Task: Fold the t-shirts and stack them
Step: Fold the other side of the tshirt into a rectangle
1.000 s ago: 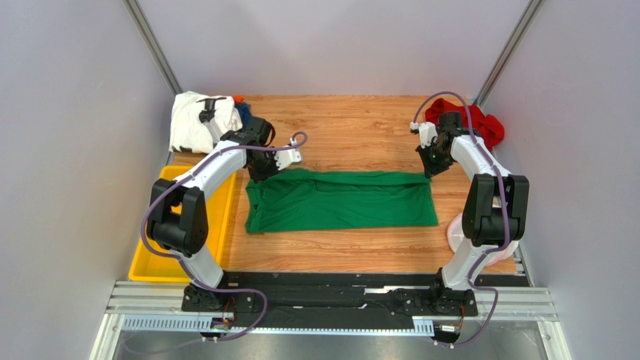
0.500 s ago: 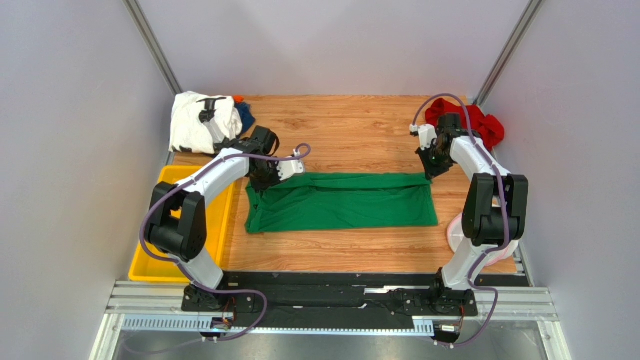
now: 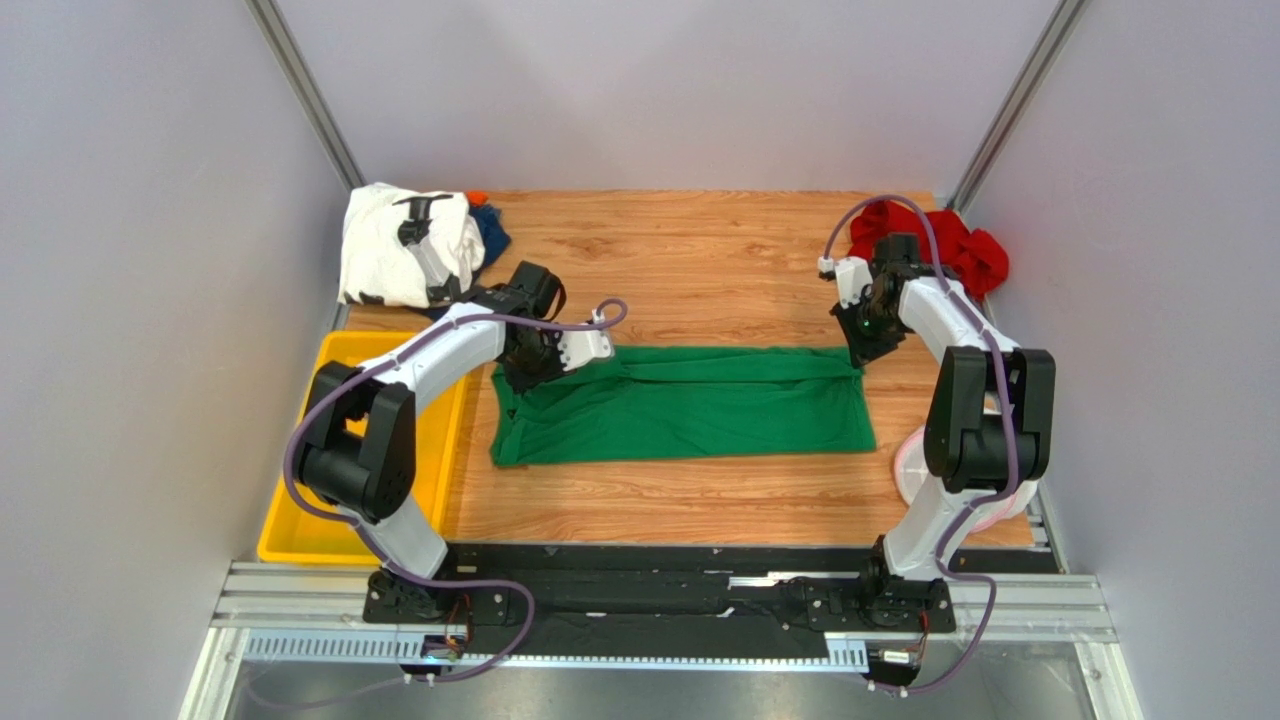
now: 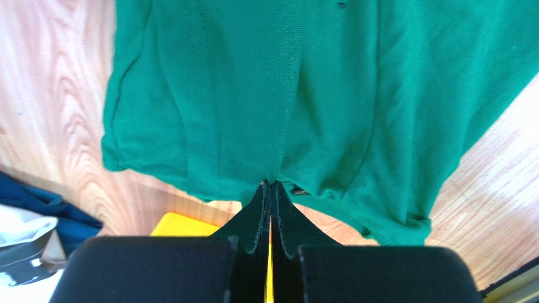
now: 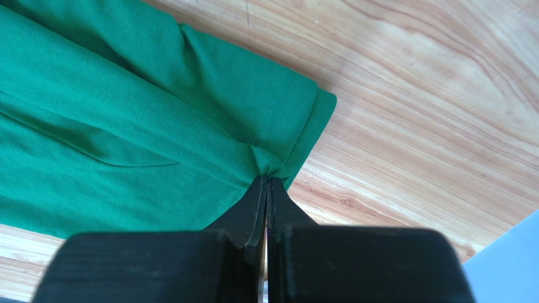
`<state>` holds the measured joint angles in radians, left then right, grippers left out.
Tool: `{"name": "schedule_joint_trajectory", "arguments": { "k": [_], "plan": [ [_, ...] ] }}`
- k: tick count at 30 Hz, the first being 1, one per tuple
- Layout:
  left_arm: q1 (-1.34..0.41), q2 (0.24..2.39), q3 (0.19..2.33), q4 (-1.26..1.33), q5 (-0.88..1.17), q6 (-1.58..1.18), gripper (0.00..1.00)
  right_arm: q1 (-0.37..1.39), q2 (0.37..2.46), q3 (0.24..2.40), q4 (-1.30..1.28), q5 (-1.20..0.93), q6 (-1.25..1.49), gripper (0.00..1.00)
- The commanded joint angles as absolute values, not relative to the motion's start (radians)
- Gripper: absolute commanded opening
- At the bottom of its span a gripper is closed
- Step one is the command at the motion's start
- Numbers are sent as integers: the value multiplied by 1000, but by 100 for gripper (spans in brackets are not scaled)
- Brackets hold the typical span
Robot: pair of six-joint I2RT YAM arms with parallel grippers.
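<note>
The green t-shirt lies as a long folded band across the middle of the wooden table. My left gripper is shut on its far left edge; in the left wrist view the fingertips pinch the green cloth. My right gripper is shut on its far right corner; in the right wrist view the jaws pinch the hem of the shirt. The white t-shirt with black print and the dark blue one lie at the far left corner. The red t-shirt lies at the far right.
A yellow plastic tray stands left of the table, beside my left arm. The round white-and-pink mesh basket sits at the right edge behind my right arm. Grey walls close in both sides.
My left gripper has moved slightly toward the near side with the shirt's left edge, bunching that end. My right gripper has barely moved.
</note>
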<state>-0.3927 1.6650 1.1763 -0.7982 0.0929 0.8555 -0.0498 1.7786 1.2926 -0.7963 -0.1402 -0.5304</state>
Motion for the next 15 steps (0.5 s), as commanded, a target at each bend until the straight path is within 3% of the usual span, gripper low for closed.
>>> {"name": "schedule_joint_trajectory", "arguments": {
  "k": [1,15],
  "plan": [
    [-416,1649,1152,-798,95,825,0,-57,1750,1290,-778,-130,-557,0],
    [-463,1571,1092,-810,84,801,0,-57,1763,1282,-767,-126,-563,0]
  ]
}}
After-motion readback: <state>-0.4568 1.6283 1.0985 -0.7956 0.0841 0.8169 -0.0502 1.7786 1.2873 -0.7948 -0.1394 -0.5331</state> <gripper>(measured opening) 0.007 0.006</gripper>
